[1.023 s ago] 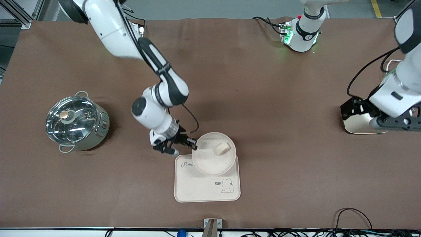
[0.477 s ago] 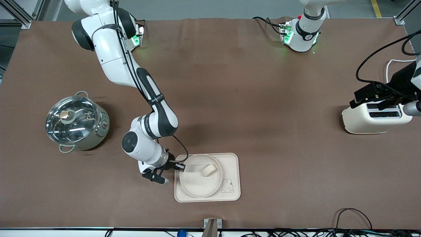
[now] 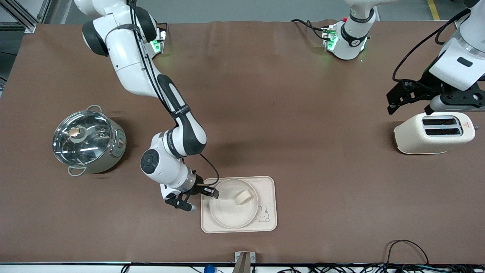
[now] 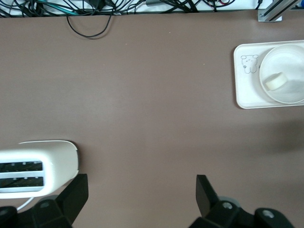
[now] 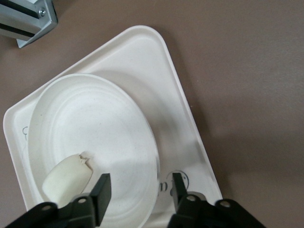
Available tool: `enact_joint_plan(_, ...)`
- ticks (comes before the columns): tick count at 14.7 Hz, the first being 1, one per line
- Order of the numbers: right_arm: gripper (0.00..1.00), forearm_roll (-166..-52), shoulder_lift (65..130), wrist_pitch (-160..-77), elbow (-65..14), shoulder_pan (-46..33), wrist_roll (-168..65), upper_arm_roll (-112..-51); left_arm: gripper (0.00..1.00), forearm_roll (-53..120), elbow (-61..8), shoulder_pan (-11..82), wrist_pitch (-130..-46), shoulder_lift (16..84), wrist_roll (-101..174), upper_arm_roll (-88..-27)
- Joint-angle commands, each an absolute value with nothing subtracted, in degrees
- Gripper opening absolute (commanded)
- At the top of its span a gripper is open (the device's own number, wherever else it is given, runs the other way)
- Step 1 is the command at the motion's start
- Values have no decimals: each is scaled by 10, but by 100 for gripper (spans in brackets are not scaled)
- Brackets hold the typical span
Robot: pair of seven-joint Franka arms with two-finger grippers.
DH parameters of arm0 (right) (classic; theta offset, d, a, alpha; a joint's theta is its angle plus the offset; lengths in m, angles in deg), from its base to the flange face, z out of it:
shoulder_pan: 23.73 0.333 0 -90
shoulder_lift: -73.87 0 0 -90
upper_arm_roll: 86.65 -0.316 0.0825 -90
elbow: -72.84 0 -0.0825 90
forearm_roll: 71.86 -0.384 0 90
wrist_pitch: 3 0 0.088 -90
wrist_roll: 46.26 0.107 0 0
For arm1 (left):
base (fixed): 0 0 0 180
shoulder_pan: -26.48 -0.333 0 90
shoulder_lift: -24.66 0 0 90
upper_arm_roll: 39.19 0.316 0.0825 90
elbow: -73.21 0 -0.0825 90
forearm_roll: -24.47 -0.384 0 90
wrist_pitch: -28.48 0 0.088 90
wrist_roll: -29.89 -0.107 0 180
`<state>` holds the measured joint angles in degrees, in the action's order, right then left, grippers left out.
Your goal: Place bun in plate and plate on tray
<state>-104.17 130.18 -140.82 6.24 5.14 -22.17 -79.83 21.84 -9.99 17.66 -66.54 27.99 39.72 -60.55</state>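
The round plate (image 3: 227,217) lies flat on the tray (image 3: 266,185), covering most of its lettering. The bunny drawing still shows. The bun (image 3: 243,197) lies in the plate, toward its rim nearer the left arm's end. My right gripper (image 3: 198,199) is open at the plate's edge toward the right arm's end. In the right wrist view its jaws (image 5: 139,186) straddle the plate's rim (image 5: 152,142), one finger over the plate beside the bun (image 5: 66,178), the other over the tray (image 5: 142,61). My left gripper (image 3: 411,100) is open and empty in the air beside the toaster (image 3: 434,132).
A lidded steel pot (image 3: 87,140) stands toward the right arm's end. The cream toaster (image 4: 38,166) stands at the left arm's end. The left wrist view also shows the tray (image 4: 244,90), with the plate and bun (image 4: 275,81). Cables run along the table's front edge.
The plate with the bun came down from a tilted hold at the tray's edge to lie flat on the tray. The left gripper moved off the toaster, toward the bases.
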Motion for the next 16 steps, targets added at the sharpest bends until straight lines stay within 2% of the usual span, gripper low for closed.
enact_joint_plan(1, 100, -1032, 1168, -1412, -99, 56, -218, -798, 100, 209, -107, 166, -674, 270, 373, -601)
enact_joint_plan(5, 100, -1029, 985, -1408, -297, 45, -292, -794, 100, 224, -105, 165, -640, 271, 361, -600)
enact_joint_plan(8, 100, -985, 848, -1374, -417, 33, -354, -762, 100, 222, -105, 166, -642, 271, 365, -599)
enact_joint_plan(13, 100, -720, 725, -1183, -405, -16, -363, -738, 100, 224, -105, 165, -647, 273, 365, -599)
enact_joint_plan(16, 100, -705, 697, -1085, -352, -92, -368, -753, 100, 227, -103, 161, -647, 277, 361, -597)
